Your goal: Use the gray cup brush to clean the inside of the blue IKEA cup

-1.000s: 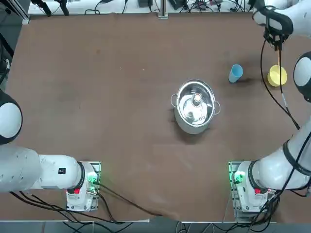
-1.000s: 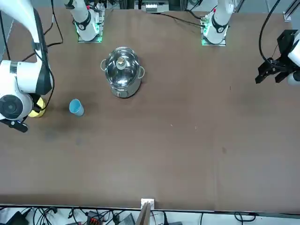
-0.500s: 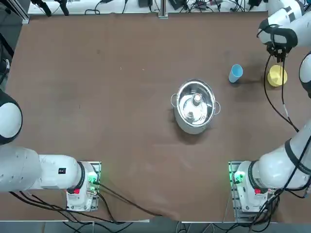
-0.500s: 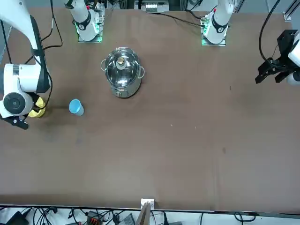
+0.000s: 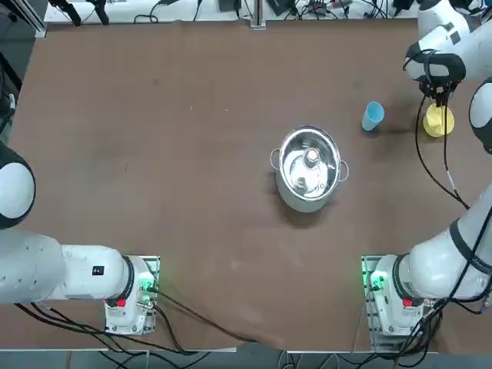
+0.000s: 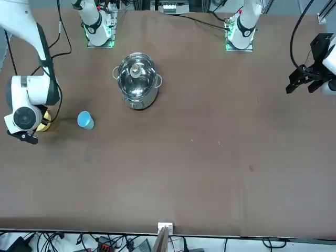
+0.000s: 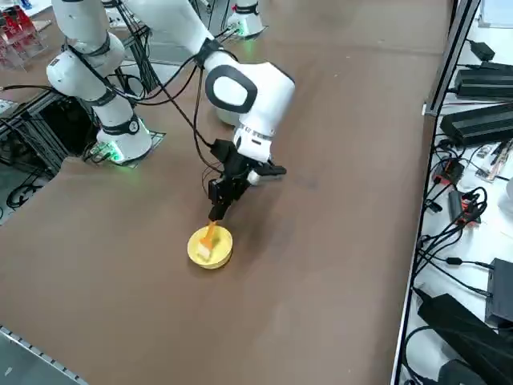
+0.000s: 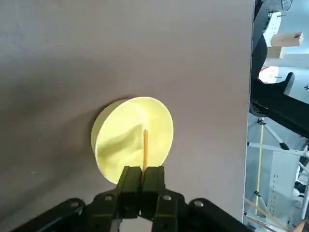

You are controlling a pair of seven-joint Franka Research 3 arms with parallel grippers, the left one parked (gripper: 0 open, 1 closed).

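The right claw (image 8: 142, 181) hangs just above the yellow bowl (image 8: 116, 142), pointing down, and its two fingers are pinched tight on the top end of the brush (image 8: 145, 150). That brush is a thin orange stick, and from the wrist camera it runs straight out from between the fingertips and down into the bowl. In the side view the brush (image 7: 210, 233) stands nearly upright, its lower end inside the bowl (image 7: 218, 256), with the claw (image 7: 216, 210) gripping it from above. Whether the tip touches the bowl's floor, I cannot tell.

From overhead, the bowl (image 5: 441, 127) sits near the tabletop's (image 5: 192, 154) right edge, toward the far right corner, and the claw (image 5: 438, 91) covers its far rim. The blue cup (image 5: 373, 116) stands upright a little way to the left of the bowl, apart from it, and nothing is touching it. From across the table the cup (image 6: 85, 120) shows beside the arm's big white wrist, and only a sliver of the bowl (image 6: 44, 124) peeks out behind that wrist; the claw itself is hidden there.

Further toward the middle of the tabletop stands a steel pot (image 5: 309, 168), shiny, two small handles, a lid with a small knob on top of it. It is well apart from both cup and bowl.
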